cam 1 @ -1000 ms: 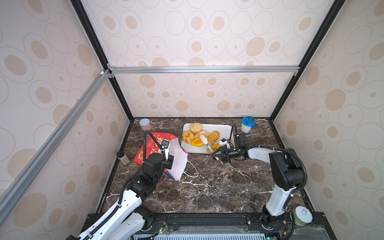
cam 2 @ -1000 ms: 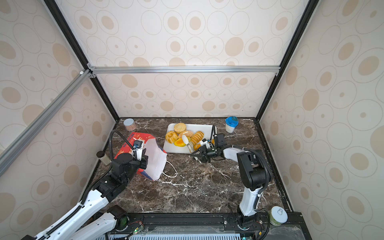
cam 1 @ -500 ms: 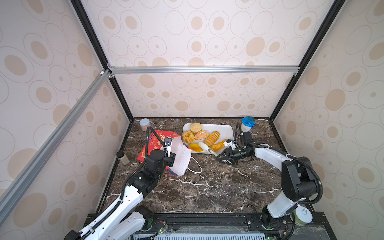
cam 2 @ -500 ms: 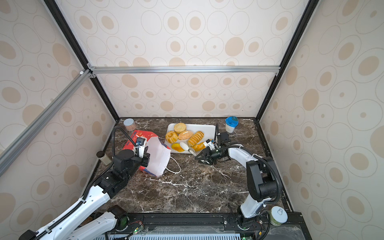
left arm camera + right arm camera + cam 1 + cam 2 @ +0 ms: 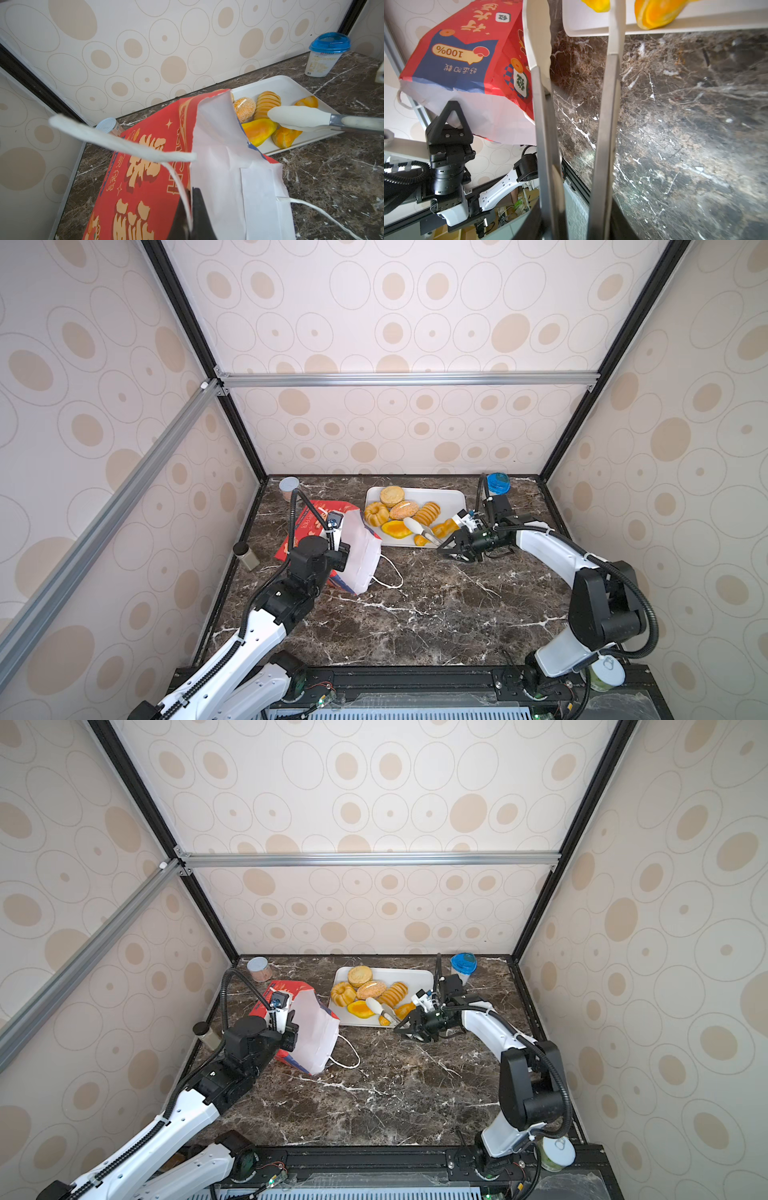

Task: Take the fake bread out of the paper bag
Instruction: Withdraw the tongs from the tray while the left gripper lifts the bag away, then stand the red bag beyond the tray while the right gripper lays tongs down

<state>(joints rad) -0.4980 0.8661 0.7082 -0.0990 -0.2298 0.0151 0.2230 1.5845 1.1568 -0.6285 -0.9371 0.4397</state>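
The red paper bag (image 5: 311, 517) (image 5: 286, 986) (image 5: 145, 176) (image 5: 467, 52) lies tilted on the marble, its white-lined mouth (image 5: 361, 556) turned toward the tray. My left gripper (image 5: 340, 552) (image 5: 291, 1036) (image 5: 190, 207) is shut on the bag's rim and one cord handle. The fake bread (image 5: 404, 510) (image 5: 370, 990) (image 5: 258, 131) lies in several pieces on the white tray (image 5: 453, 497) (image 5: 419, 975) (image 5: 675, 25). I see none inside the bag. My right gripper (image 5: 451, 547) (image 5: 409, 1027) (image 5: 571, 224) is shut on metal tongs (image 5: 422, 531) (image 5: 384, 1011) (image 5: 311, 120) (image 5: 544, 124), their white tips apart over the tray's front edge.
A blue-lidded cup (image 5: 497, 483) (image 5: 324, 56) stands at the back right. A small can (image 5: 289, 488) stands in the back left corner. A dark-capped bottle (image 5: 246, 556) stands by the left wall. The bag's loose cord handle (image 5: 390, 576) trails on the marble.
The right arm's elbow has swung out to the right while the tongs stay at the tray's front edge. The left gripper and the bag have hardly moved.
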